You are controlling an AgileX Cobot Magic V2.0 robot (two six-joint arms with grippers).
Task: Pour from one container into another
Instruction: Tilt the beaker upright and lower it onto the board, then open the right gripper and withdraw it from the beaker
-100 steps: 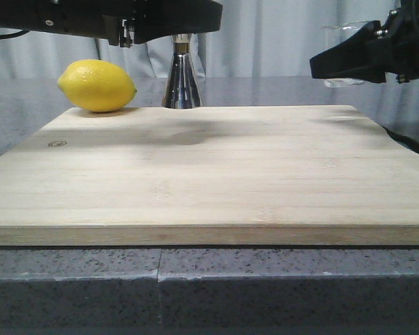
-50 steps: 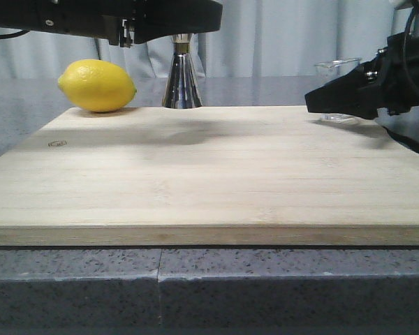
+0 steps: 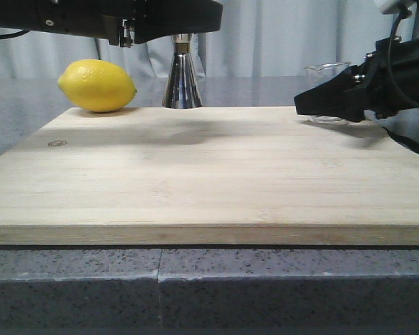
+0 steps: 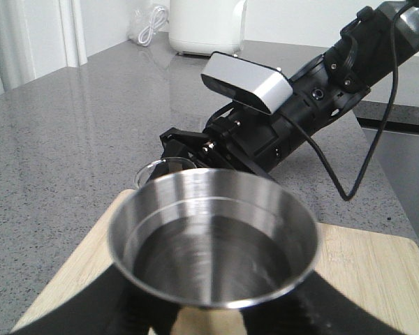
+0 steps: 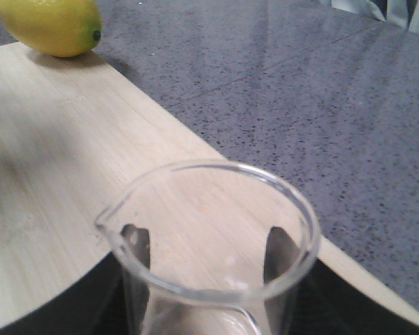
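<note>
The steel hourglass jigger (image 3: 181, 84) stands at the cutting board's far edge, right of the lemon. My left gripper (image 3: 178, 28) is shut on its upper cup, and in the left wrist view the open cup (image 4: 213, 237) fills the space between the black fingers. The clear glass beaker (image 3: 326, 73) is upright at the board's far right corner, its base at or just above the wood. My right gripper (image 3: 321, 103) is shut on the beaker. Through the beaker's glass (image 5: 195, 296) both finger pads show against its sides. The beaker looks empty.
A yellow lemon (image 3: 96, 85) lies at the far left corner of the pale wooden cutting board (image 3: 209, 181). The board rests on a speckled grey counter (image 3: 209, 286). The right arm (image 4: 286, 118) reaches in from the right. A white appliance (image 4: 206, 24) stands far back.
The right gripper has come down and moved left with the beaker, from well above the board to its surface level. The left arm and jigger have not moved.
</note>
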